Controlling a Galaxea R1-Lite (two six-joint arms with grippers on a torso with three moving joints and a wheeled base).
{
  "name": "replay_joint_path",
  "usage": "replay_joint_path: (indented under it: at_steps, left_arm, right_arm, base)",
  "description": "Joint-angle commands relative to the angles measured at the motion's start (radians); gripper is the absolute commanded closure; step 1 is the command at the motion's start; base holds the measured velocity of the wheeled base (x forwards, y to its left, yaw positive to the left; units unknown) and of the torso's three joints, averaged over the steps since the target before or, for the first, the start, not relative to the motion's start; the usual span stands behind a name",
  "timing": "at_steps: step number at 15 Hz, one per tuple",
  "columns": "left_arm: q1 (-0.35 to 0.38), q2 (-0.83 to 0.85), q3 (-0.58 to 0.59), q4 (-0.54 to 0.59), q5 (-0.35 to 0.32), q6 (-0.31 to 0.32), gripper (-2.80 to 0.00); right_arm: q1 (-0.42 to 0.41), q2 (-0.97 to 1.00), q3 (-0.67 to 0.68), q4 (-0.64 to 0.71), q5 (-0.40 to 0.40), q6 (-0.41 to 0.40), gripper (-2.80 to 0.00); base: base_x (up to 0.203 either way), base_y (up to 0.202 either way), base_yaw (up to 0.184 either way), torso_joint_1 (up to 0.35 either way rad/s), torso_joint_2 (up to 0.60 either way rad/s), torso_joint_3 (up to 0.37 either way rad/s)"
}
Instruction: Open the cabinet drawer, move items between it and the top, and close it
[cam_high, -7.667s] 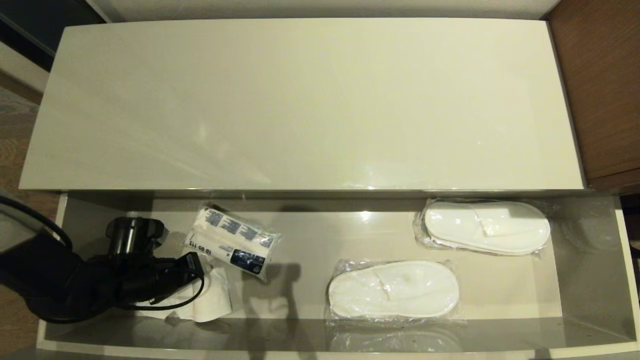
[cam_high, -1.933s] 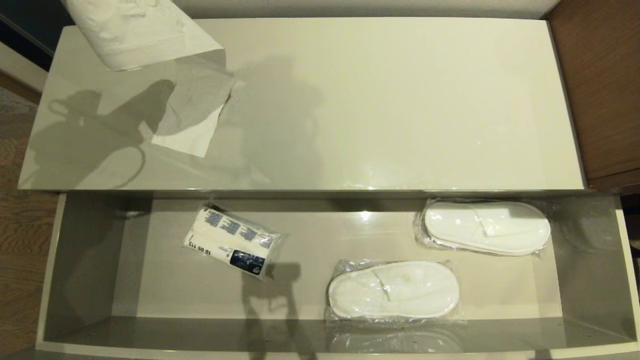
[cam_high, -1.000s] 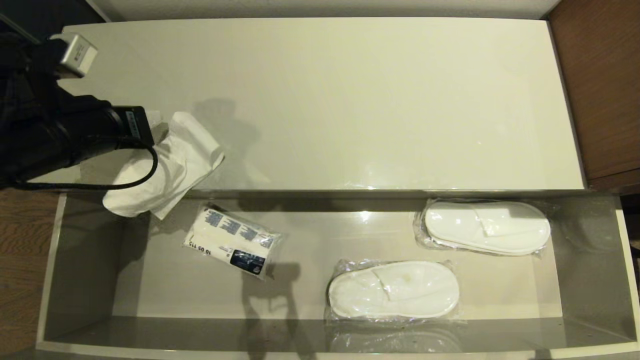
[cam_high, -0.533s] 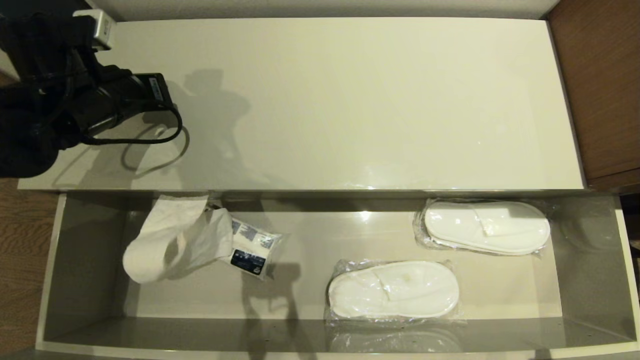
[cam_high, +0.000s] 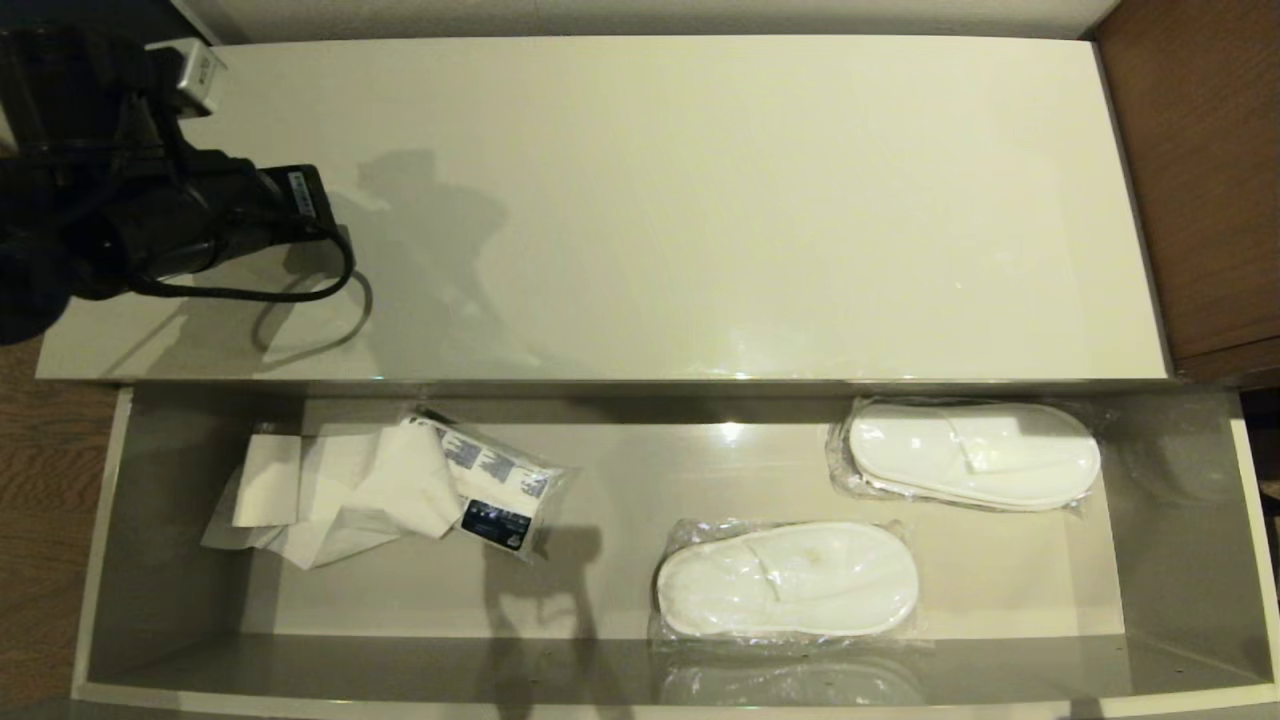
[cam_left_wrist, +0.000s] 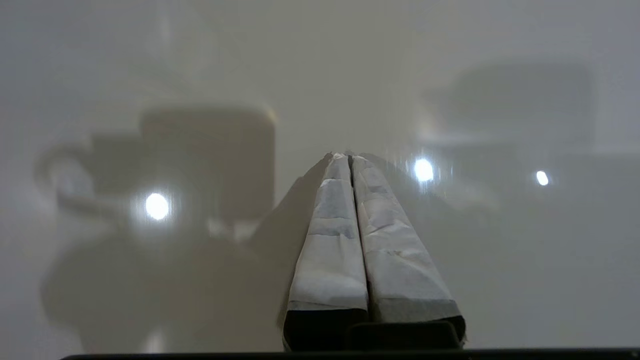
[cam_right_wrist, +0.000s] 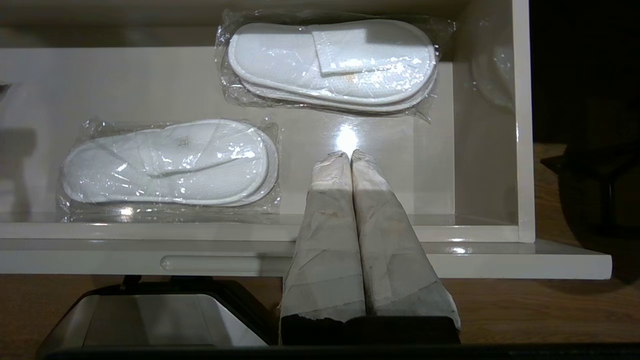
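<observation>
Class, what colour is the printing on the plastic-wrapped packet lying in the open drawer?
Dark blue printing on a white packet, clearest in the head view.

- The left arm (cam_high: 120, 230) was black, with a looping black cable and a silver-grey box.
- Both grippers' fingers (cam_left_wrist: 350, 240) were wrapped in pale, worn tape, black at the base.

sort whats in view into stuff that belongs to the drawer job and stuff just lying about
Job:
- cabinet drawer, open
- cabinet top
- loose paper roll, in the drawer
- two wrapped slipper pairs, in the drawer
- left claw, shut, over the top

Lying about:
- printed wrapped pack
- brown wooden furniture
</observation>
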Motion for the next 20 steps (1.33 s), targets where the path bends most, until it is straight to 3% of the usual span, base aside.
replay_joint_path:
  at_steps: [1,3,5,6,7,9,10,13,14,16,18,20]
  left_arm:
    - [-0.001,-0.181,0.015,0.253,-0.003,-0.069,0.00]
    - [-0.003,-0.274,0.020,0.456,-0.006,-0.139,0.00]
    - [-0.006,-0.300,0.032,0.523,-0.010,-0.170,0.00]
    - [-0.008,-0.355,0.049,0.659,-0.014,-0.194,0.00]
    - [-0.009,-0.423,0.079,0.794,-0.025,-0.215,0.00]
    - [-0.009,-0.540,0.236,0.947,-0.050,-0.254,0.00]
    - [-0.009,-0.574,0.338,0.962,-0.056,-0.261,-2.80]
    - [0.006,-0.561,0.704,0.717,-0.077,-0.279,-2.80]
    - [0.013,-0.552,0.762,0.616,-0.086,-0.284,-2.80]
    - [0.031,-0.466,0.895,0.396,-0.169,-0.293,-2.80]
    - [0.059,-0.373,0.941,0.168,-0.258,-0.333,-2.80]
    - [0.069,-0.321,0.952,0.028,-0.291,-0.378,-2.80]
  right_arm:
    - [-0.001,0.001,0.002,-0.001,0.000,-0.001,0.00]
    - [0.001,0.001,0.002,0.000,0.001,-0.002,0.00]
    - [-0.001,0.001,0.002,-0.001,0.003,-0.010,0.00]
    - [-0.001,0.001,0.002,-0.001,0.003,-0.010,0.00]
    - [0.001,0.001,0.002,-0.001,0.003,-0.010,0.00]
    - [0.000,0.001,0.002,0.000,0.004,-0.010,0.00]
    - [0.000,0.001,0.002,-0.001,0.004,-0.012,0.00]
    - [0.001,0.001,0.002,-0.001,0.007,-0.010,0.00]
    - [0.001,0.001,0.002,-0.002,0.006,-0.010,0.00]
    - [-0.001,0.001,0.002,-0.003,0.006,-0.012,0.00]
    - [-0.001,0.001,0.002,-0.001,0.007,-0.012,0.00]
    - [-0.001,0.001,0.002,0.000,0.007,-0.010,0.00]
  base:
    - [0.000,0.000,0.000,0.000,0.00,0.000]
    - [0.000,0.000,0.000,0.000,0.00,0.000]
    - [0.000,0.000,0.000,0.000,0.00,0.000]
    - [0.000,0.000,0.000,0.000,0.00,0.000]
    - [0.000,0.000,0.000,0.000,0.00,0.000]
    - [0.000,0.000,0.000,0.000,0.00,0.000]
    - [0.000,0.000,0.000,0.000,0.00,0.000]
    - [0.000,0.000,0.000,0.000,0.00,0.000]
    - [0.000,0.000,0.000,0.000,0.00,0.000]
    - [0.000,0.000,0.000,0.000,0.00,0.000]
    - [0.000,0.000,0.000,0.000,0.00,0.000]
    - [0.000,0.000,0.000,0.000,0.00,0.000]
